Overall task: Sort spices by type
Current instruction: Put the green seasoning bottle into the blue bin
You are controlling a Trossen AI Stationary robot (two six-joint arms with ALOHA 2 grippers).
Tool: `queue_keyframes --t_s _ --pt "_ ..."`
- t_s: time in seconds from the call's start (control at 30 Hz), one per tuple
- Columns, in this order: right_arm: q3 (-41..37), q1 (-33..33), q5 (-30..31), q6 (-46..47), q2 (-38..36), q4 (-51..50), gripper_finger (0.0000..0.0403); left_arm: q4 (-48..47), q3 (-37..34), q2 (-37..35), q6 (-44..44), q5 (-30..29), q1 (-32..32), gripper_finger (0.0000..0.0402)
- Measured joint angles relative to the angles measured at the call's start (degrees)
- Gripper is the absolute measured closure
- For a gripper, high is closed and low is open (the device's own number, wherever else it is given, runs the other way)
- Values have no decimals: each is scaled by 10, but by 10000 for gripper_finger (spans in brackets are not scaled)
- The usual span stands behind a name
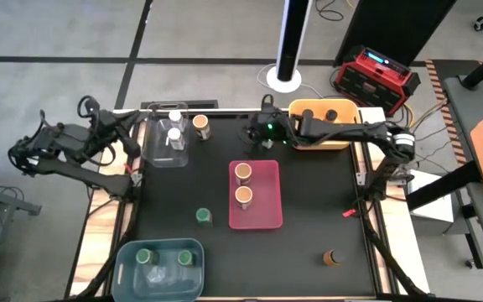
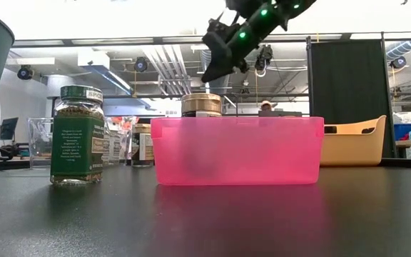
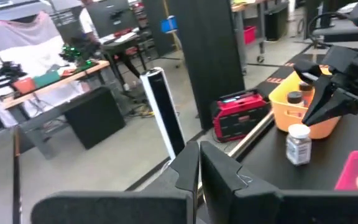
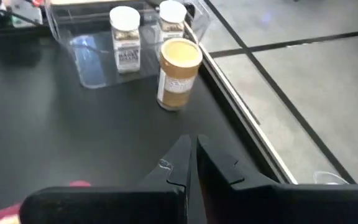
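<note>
Orange-lidded jar (image 1: 200, 127) upright near tabletop's far edge, just beside clear bin (image 1: 159, 153) holding two white-lidded jars (image 1: 174, 134). Two more orange-lidded jars in pink bin (image 1: 267, 210) at centre. Right tool (image 1: 257, 134) closed, empty, between; left tool (image 3: 199, 165) closed off left edge.

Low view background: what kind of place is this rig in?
Likely a robotics lab or workshop: exposed ceiling ducts, a black partition, and in the left wrist view cluttered workbenches and a red power unit on the floor.
</note>
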Motion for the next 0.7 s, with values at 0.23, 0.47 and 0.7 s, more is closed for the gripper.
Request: queue_keyframes --t_s 0.23,0.47,0.7 --pt "51 -2 -34 4 41 -8 385 -46 -14 -7 -49 -16 0 402" --pt "50 52 -17 10 26 -43 385 -135 -64 -7 -180 38 0 402" --pt "50 60 -3 1 24 -57 385 -115 -134 -5 -212 70 0 402"
